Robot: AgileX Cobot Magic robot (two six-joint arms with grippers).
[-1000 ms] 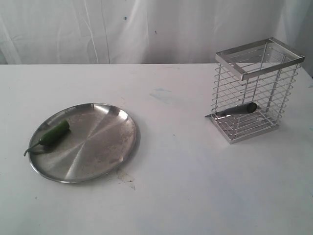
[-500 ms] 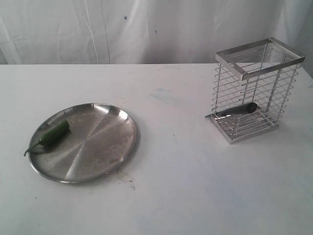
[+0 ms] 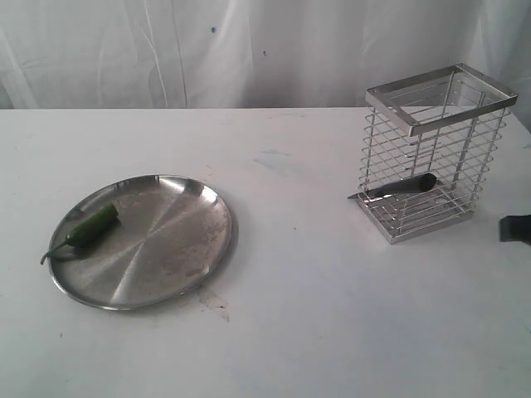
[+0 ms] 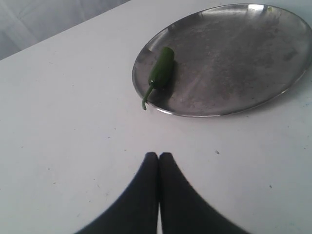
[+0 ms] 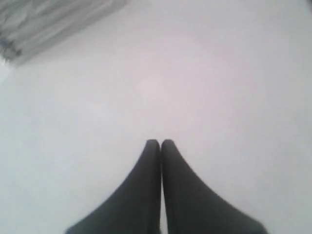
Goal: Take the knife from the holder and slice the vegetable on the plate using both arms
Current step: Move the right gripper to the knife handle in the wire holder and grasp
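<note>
The plate (image 3: 166, 257) sits on the left of the white tabletop (image 3: 315, 323), towards the near side. The vegetable (image 3: 93, 225) lies on the plate's left part, close to the rim, with its thin stem reaching out over the rim to the near left. The holder (image 3: 438, 118) stands upright on the right, further back and well apart from the plate. The knife (image 3: 404, 185) lies low inside the holder, nearly flat. Its black handle is to the right and its blade tip pokes out to the left between the wire bars. The left pincer (image 4: 158, 155) hangs over bare tabletop near the plate, on the vegetable's side, its two black fingers pressed together with nothing between them. The right pincer (image 5: 160, 142) is likewise fully closed and empty, over bare tabletop. A dark end of the right arm (image 3: 516, 229) shows at the right edge of the scene, near the holder. A white curtain (image 3: 249, 50) hangs behind the far edge
</note>
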